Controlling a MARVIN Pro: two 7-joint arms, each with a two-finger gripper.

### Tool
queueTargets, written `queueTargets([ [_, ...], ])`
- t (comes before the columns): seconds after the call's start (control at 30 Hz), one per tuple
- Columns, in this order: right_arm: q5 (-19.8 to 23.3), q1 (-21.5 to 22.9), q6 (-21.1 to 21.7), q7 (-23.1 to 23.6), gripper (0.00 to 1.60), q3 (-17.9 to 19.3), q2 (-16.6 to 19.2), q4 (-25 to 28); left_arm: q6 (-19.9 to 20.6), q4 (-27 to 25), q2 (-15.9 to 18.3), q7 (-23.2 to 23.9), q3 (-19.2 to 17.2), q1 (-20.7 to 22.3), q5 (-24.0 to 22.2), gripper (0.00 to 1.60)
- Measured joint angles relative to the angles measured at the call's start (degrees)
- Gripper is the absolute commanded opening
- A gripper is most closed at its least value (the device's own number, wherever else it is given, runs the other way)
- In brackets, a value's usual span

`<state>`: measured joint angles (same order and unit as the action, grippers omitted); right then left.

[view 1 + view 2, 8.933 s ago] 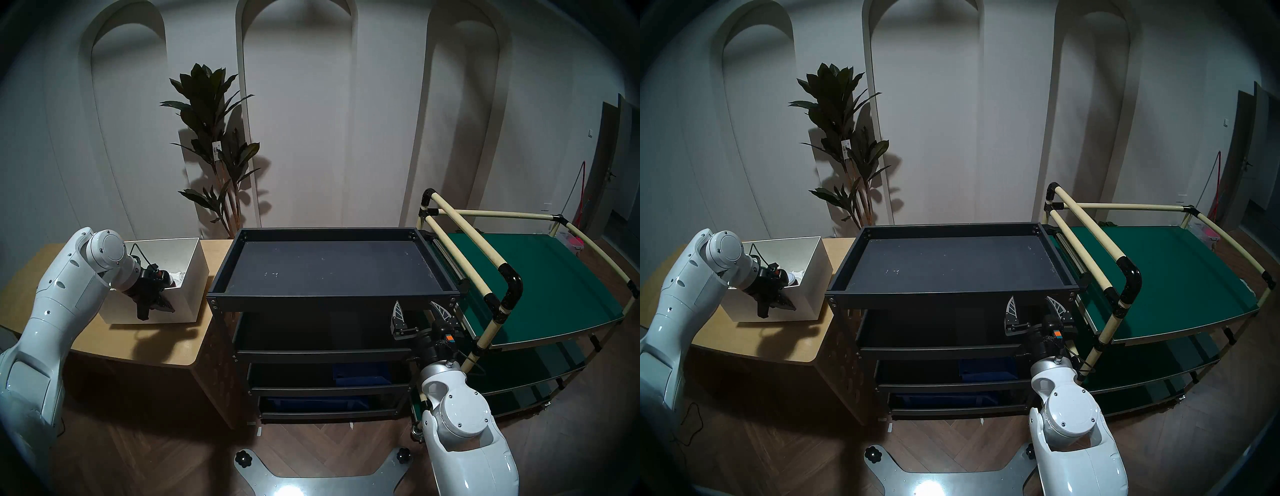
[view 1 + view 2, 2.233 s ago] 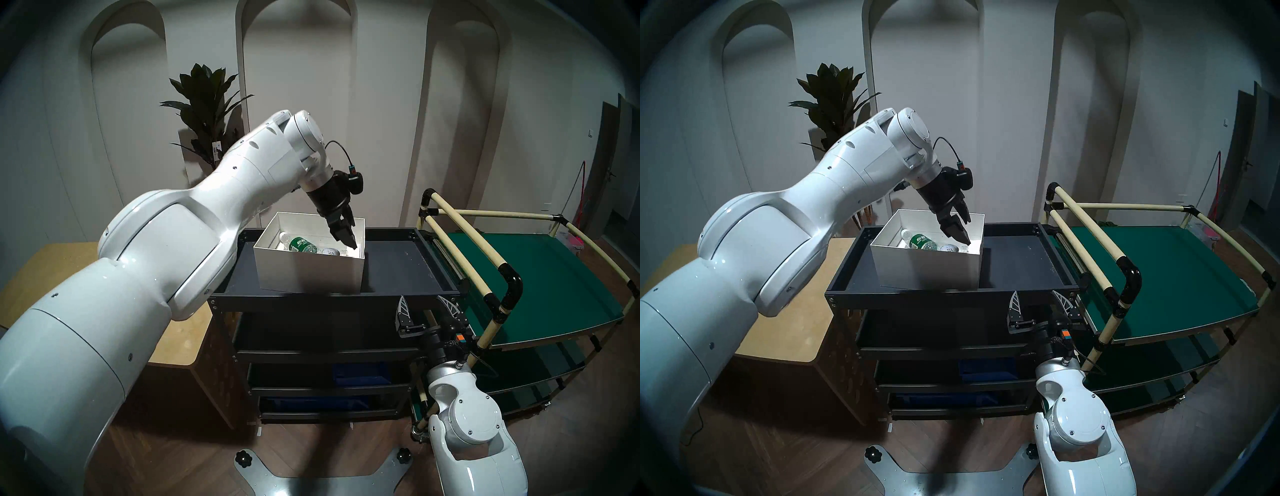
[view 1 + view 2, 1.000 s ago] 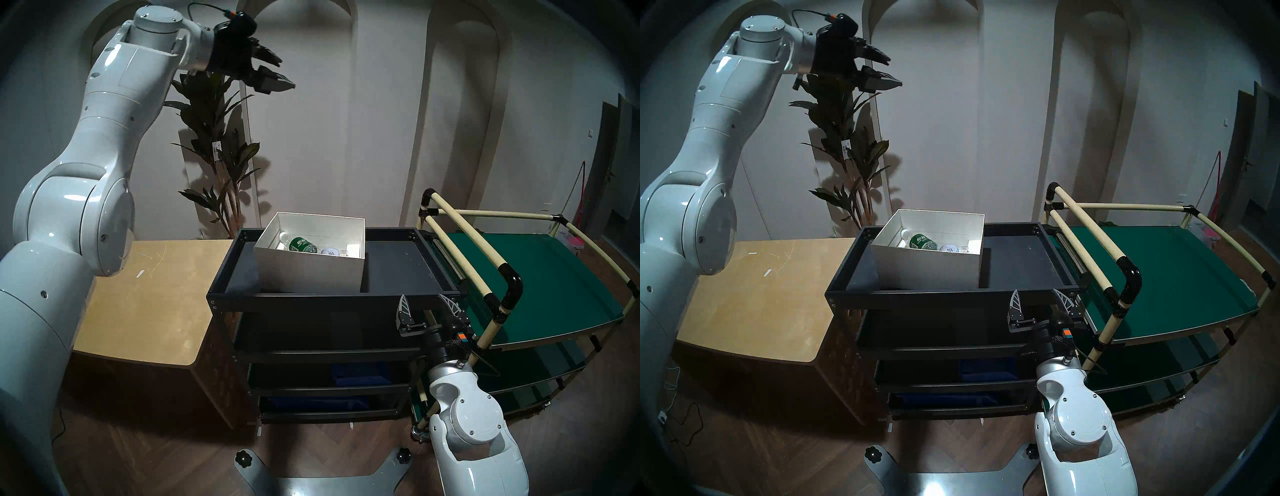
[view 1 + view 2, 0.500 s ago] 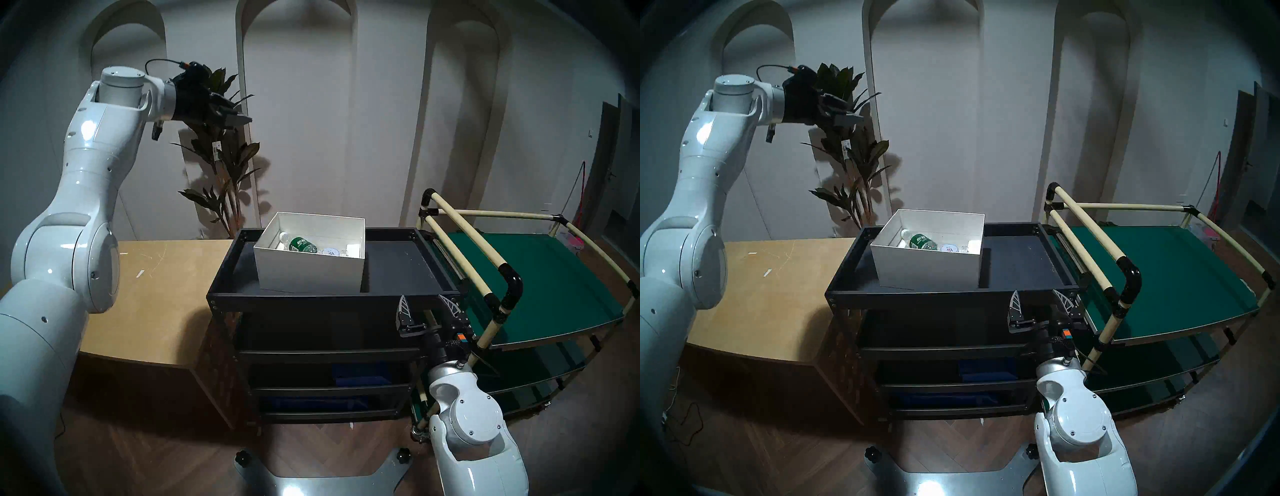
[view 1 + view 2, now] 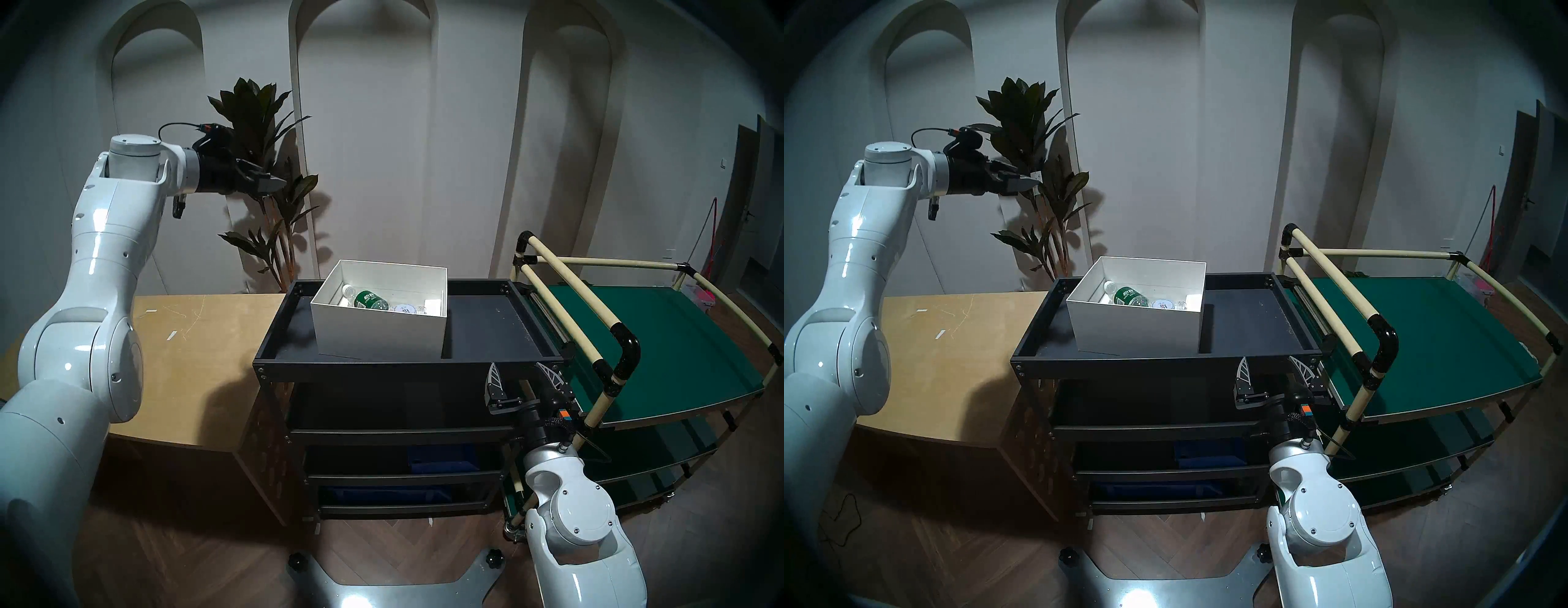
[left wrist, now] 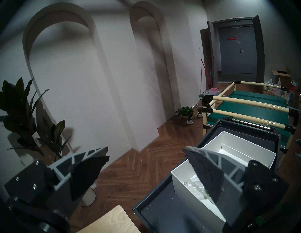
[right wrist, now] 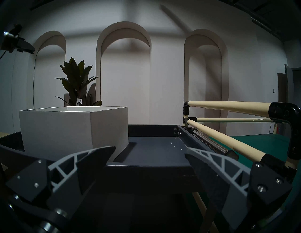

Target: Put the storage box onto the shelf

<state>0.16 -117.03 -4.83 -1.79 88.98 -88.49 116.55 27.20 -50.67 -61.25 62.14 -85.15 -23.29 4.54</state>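
The white storage box (image 5: 382, 333) stands on the top tray of the black shelf (image 5: 488, 331), left of the tray's middle, with a green-labelled bottle (image 5: 371, 300) and small items inside. It also shows in the head right view (image 5: 1138, 329), the left wrist view (image 6: 216, 156) and the right wrist view (image 7: 65, 128). My left gripper (image 5: 278, 183) is open and empty, held high above the wooden table, well left of the box. My right gripper (image 5: 524, 373) is open and empty, just below the shelf's front right rim (image 7: 146, 167).
A tan wooden table (image 5: 191, 361) stands left of the shelf. A green-surfaced cart with cream pipes (image 5: 662, 339) stands to its right. A tall potted plant (image 5: 263, 170) is behind my left gripper. Blue bins (image 5: 441, 458) sit on lower tiers.
My left arm has let go of the box, risen away from it, and now swings down and left over the table. The box stays on the shelf's top tray. The right arm has moved only slightly.
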Motion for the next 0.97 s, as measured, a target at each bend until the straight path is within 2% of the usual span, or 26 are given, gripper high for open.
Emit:
queueTargets([
  [0.5,0.00,0.09,0.00,0.00,1.60,0.00,0.00,-0.42,2.71,-0.53,2.60,-3.81,-5.16,-11.86,-1.45,1.60],
  [0.97,0.00,0.52,-0.15,0.01,1.60,-0.31,-0.02,-0.19,2.81,-2.38,3.40,-5.95,-10.57,-20.88,-4.13,1.60],
])
